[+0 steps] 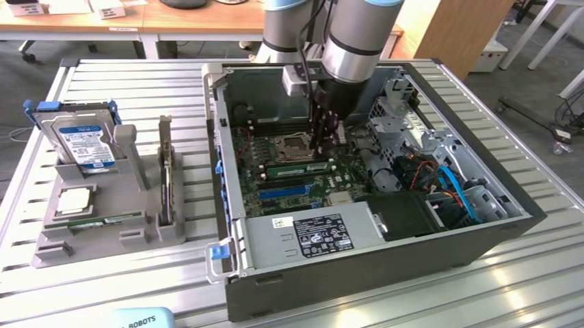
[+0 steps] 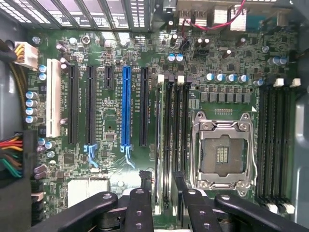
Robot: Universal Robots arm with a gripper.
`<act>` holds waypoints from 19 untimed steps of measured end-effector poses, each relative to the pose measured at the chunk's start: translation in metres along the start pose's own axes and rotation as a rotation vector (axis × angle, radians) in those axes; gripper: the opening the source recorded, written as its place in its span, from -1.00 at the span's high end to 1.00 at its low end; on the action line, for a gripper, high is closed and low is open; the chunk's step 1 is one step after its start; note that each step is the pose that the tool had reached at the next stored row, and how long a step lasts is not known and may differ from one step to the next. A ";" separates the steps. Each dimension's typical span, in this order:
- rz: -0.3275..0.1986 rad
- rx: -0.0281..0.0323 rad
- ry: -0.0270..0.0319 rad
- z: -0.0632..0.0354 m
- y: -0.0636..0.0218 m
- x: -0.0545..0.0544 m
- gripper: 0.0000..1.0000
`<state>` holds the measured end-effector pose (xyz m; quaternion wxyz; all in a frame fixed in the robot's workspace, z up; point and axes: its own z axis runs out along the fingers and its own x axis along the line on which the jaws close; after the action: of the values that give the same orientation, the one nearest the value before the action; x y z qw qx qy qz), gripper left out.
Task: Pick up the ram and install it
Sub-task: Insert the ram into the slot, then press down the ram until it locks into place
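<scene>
Green ram (image 1: 304, 167) in slot (image 2: 165, 125) beside processor socket (image 2: 223, 153); hand (image 2: 161, 176) spread directly above; cables (image 1: 452, 184), drive cage (image 1: 401, 116) crowd nearby.

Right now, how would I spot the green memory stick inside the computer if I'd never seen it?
Find the big open computer case on the slatted metal table and look at the green motherboard lying in its floor. Beside the square silver processor socket stands the ram: a long, thin green stick set on edge, unlike the flat blue slots next to it.
</scene>
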<state>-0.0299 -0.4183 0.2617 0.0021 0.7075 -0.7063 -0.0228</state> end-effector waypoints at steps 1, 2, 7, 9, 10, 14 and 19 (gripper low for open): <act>0.000 0.0000 -0.0001 -0.0017 0.0001 0.000 0.38; 0.000 0.0000 -0.0001 -0.0034 0.0001 0.000 0.38; 0.000 0.0000 -0.0002 -0.0070 0.0002 0.000 0.38; 0.000 0.0000 -0.0001 -0.0071 0.0002 0.000 0.38; 0.000 0.0000 0.0000 -0.0071 0.0003 0.000 0.38; 0.000 0.0000 -0.0001 -0.0071 0.0003 0.000 0.38; 0.000 0.0000 -0.0001 -0.0071 0.0003 0.000 0.38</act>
<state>-0.0300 -0.4183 0.2689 0.0021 0.7075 -0.7063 -0.0228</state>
